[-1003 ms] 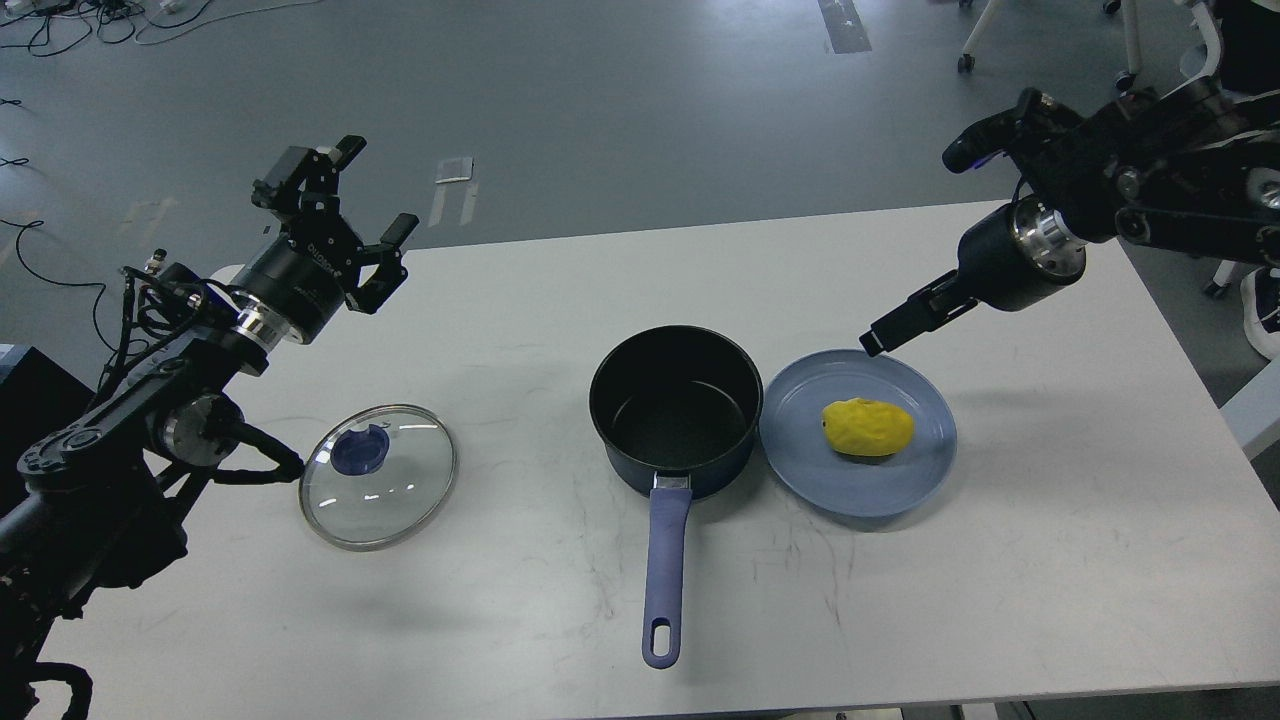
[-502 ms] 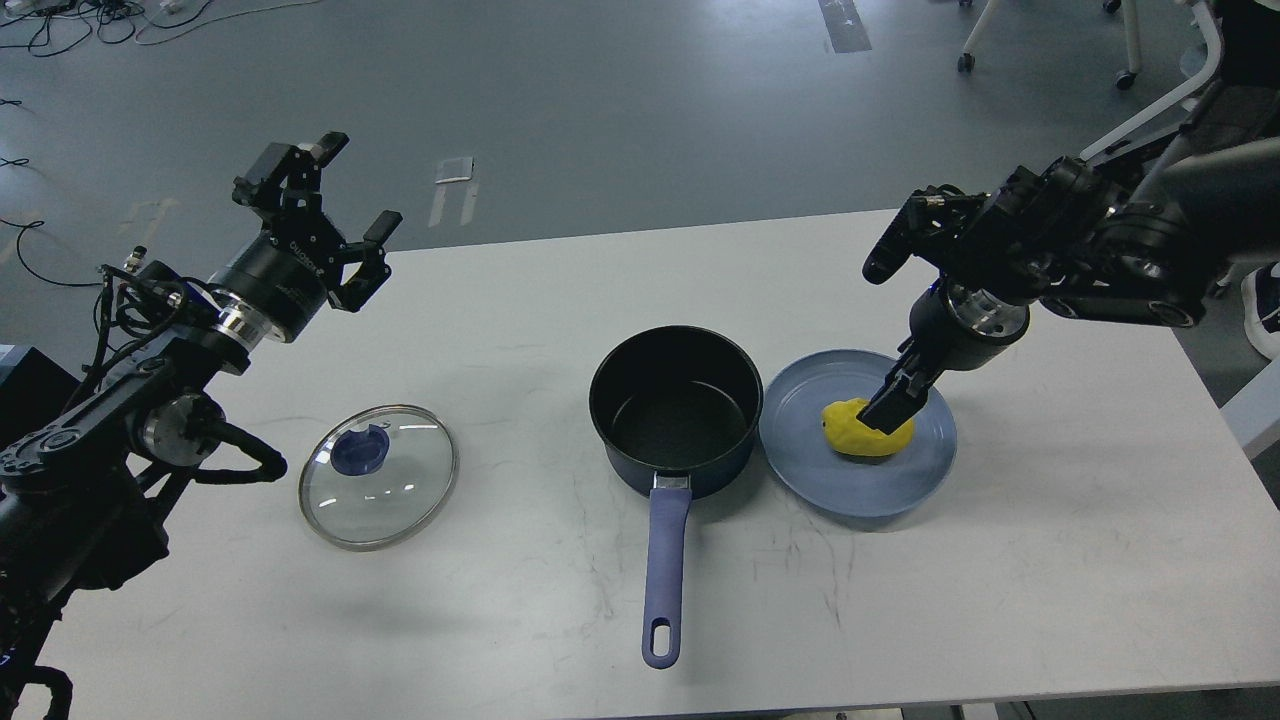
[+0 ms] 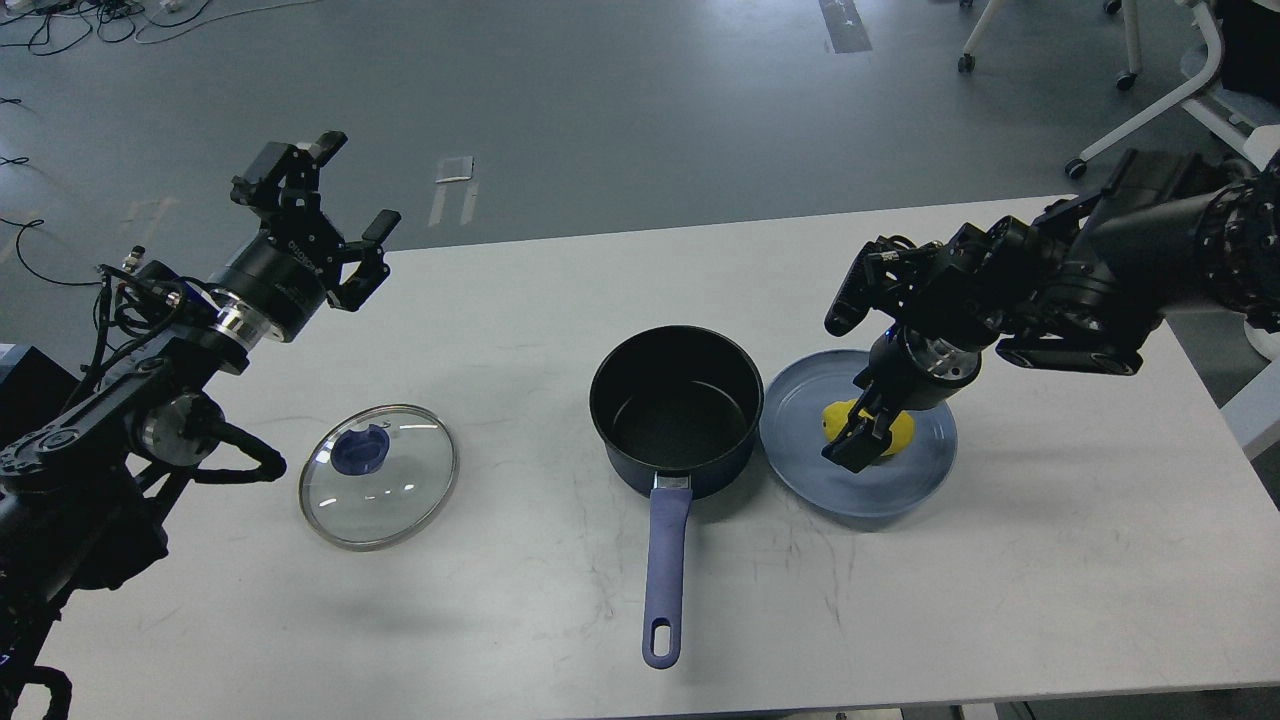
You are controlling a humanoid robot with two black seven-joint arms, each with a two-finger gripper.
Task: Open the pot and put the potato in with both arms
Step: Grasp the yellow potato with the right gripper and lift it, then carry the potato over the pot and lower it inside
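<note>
Both right gripper (image 3: 862,440) jaws straddle the potato (image 3: 893,433); closure on it unclear.

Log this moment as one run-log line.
lid: off, on table | pot: open, empty | potato: on plate | right gripper: at potato | left gripper: open, raised

Even overhead light, soft shadows, sharp focus throughout.
</note>
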